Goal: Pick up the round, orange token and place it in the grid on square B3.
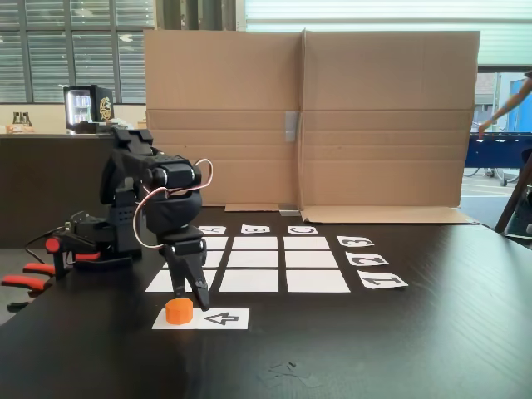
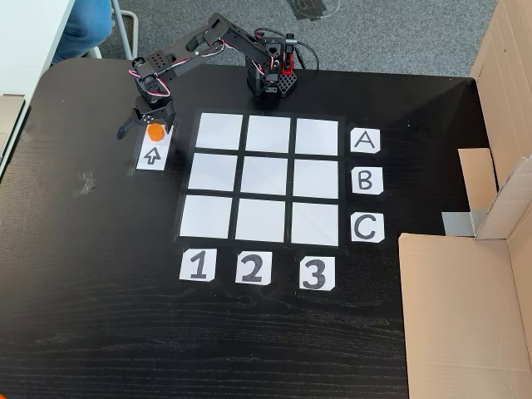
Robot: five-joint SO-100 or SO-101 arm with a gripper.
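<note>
The orange token stands on the end of a white strip with a black arrow, beside the grid. My gripper points down right over the token, open, one finger on each side of it in the top-down fixed view. Whether a finger touches the token I cannot tell. Square B3 lies bare in the grid's middle column as the front fixed view shows it, in the far row.
Label cards A, B, C and 1, 2, 3 edge the grid. A cardboard wall stands behind the table. Red-orange clamp handles sit by the arm's base. A person's arm shows far back.
</note>
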